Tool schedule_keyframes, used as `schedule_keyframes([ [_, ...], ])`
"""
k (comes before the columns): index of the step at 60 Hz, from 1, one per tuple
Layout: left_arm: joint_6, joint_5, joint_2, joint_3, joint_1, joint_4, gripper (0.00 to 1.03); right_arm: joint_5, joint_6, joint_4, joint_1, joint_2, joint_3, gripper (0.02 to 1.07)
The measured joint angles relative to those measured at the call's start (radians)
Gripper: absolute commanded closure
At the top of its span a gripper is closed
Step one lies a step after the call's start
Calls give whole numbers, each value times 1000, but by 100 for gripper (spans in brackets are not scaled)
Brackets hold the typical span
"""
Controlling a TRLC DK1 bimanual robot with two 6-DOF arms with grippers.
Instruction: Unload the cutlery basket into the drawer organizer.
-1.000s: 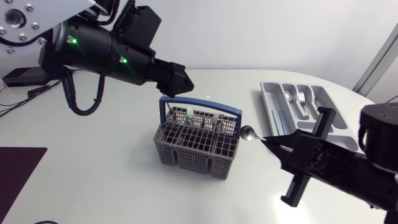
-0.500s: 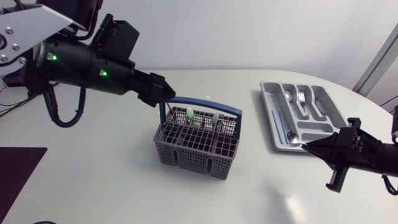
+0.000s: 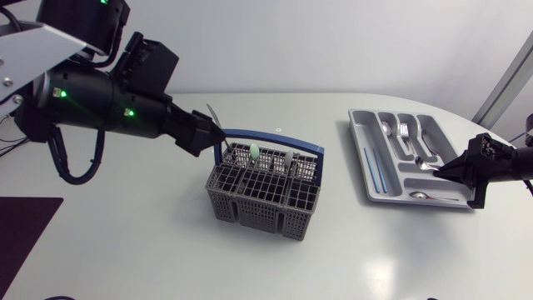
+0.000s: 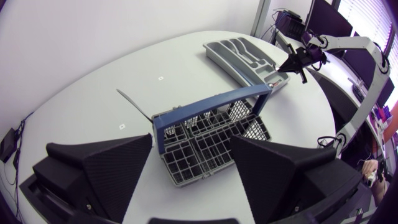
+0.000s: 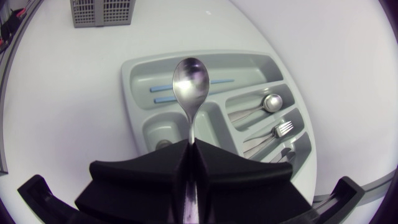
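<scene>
Pinching the slim handle of a spoon, my right gripper holds its bowl out over the drawer organizer. I judge it light, stiff and slick, best held mid-handle. My left gripper hangs spread above the cutlery basket.

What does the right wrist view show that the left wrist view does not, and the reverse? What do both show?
Only right wrist: the spoon clamped in the right gripper, and a fork lying in the organizer. Only left wrist: the left gripper, open, and a thin metal piece sticking up at a corner of the basket. Both: basket, organizer, right gripper.
</scene>
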Motion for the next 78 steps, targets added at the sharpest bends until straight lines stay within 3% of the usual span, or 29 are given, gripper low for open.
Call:
schedule_keyframes([
  [29, 109, -60, -103, -208, -37, 6, 7, 132, -153, 7, -1, 168, 51, 96],
  [39, 145, -68, -143, -275, -63, 46, 6, 159, -153, 96, 12, 195, 47, 82],
  [51, 187, -91, -183, -359, -80, 84, 6, 162, -136, 148, 21, 190, 18, 42],
  [57, 212, -98, -197, -395, -80, 95, 6, 153, -111, 140, 21, 148, 1, 29],
  [68, 266, -119, -220, -469, -79, 150, 7, 90, -8, 121, 72, -33, -23, 23],
  [78, 303, -151, -219, -537, -77, 252, 9, 66, 172, 129, 216, -180, -70, 23],
])
